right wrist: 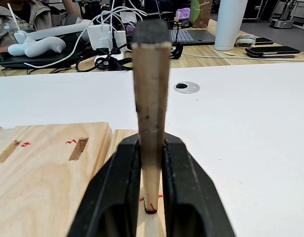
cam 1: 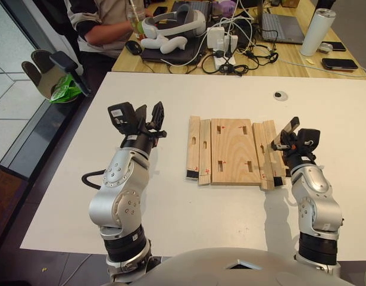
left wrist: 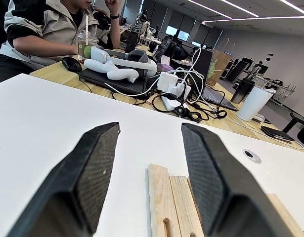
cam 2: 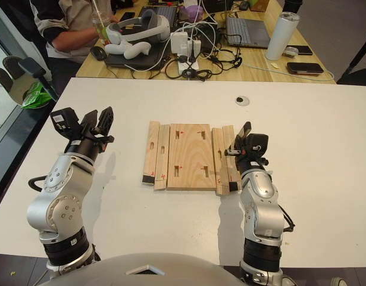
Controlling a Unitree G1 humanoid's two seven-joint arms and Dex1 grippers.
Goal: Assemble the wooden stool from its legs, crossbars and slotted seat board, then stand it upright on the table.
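The slotted seat board (cam 1: 235, 152) lies flat in the middle of the white table (cam 1: 171, 214). Two slotted wooden strips (cam 1: 198, 150) lie against its left side and two more (cam 1: 266, 154) against its right. My right gripper (right wrist: 151, 163) is shut on a wooden leg (right wrist: 151, 79) with a black end cap. The leg stands tilted upward over the right strips, with its lower end down at one of them. My left gripper (cam 1: 148, 119) hovers open and holds nothing, a little left of the left strips (left wrist: 166, 202).
A cable grommet (cam 1: 280, 95) sits in the table beyond the parts. Behind the table, a wooden desk (cam 1: 290, 62) carries a power strip with cables (cam 1: 227, 50), a headset (cam 1: 171, 27), a laptop (cam 1: 281, 27) and a tumbler (cam 1: 318, 31). A chair (cam 1: 46, 74) stands at far left.
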